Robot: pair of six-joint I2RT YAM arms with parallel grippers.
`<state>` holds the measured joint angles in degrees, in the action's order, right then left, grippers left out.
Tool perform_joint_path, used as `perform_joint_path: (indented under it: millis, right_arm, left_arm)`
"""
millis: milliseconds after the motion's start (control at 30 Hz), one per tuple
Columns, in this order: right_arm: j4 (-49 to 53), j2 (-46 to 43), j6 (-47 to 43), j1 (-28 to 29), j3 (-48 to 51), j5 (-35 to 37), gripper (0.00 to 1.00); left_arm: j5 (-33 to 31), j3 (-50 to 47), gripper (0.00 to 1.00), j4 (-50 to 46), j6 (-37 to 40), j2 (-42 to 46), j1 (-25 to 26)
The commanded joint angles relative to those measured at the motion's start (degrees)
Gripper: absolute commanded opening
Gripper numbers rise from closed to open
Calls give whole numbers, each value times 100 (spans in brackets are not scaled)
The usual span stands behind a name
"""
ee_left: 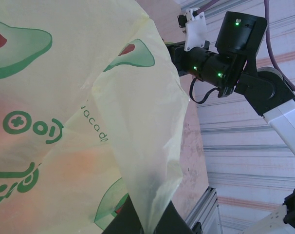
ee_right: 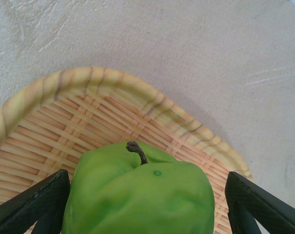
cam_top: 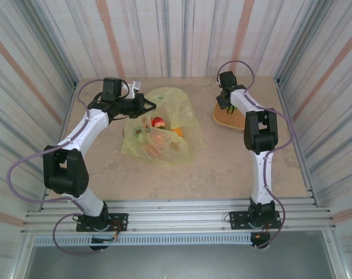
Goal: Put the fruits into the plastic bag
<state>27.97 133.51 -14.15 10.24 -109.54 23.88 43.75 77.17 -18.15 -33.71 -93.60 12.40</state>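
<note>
The plastic bag (cam_top: 183,111) lies on the tabletop (cam_top: 222,168) toward its rear edge, left of centre, a crinkled yellow-green heap with its mouth facing up. The left end effector (cam_top: 146,106) reaches it from the rear left corner side and is closed on the bag's upper edge. In the left wrist view a fold of the printed film (ee_left: 138,146) runs down and narrows to where the dark fingers (ee_left: 116,224) meet at the bottom of the frame. Several fruits are already in the bag. From above, a red fruit (cam_top: 158,122) shows near the middle of the opening and an orange fruit (cam_top: 177,132) just beside it toward the right. More orange and green shapes (cam_top: 155,144) show dimly through the film, too blurred to tell apart. The woven tray (cam_top: 234,122) sits near the rear right corner of the tabletop, well apart from the bag. The right end effector (ee_right: 145,187) hangs over it with its jaws spread. The right wrist view shows a glossy green fruit (ee_right: 138,200) with a short brown stem lying in the tray, close to its striped rim (ee_right: 89,80). The two black fingers (ee_right: 33,207) stand on either side of this fruit. The left one is just beside the fruit, and the right one is apart from it with tray weave showing between.
</note>
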Motion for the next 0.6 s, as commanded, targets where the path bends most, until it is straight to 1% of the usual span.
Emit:
perform_joint_path:
  millis: [0, 167, 233, 400, 567]
  right_arm:
    - [283, 171, 145, -3, -199, -199, 83]
    - [400, 190, 441, -57, -234, -476, 82]
    - [416, 191, 504, -75, -235, -579, 79]
    - [455, 95, 569, -84, -232, -564, 71]
    - [508, -300, 690, -84, -128, -617, 65]
  left_arm:
    - [125, 105, 0, -84, 84, -9, 12]
    - [125, 98, 0, -88, 84, -8, 16]
    - [134, 101, 0, -83, 84, 0, 16]
    - [134, 97, 0, -85, 85, -8, 16]
    - [147, 106, 0, -88, 84, 1, 16]
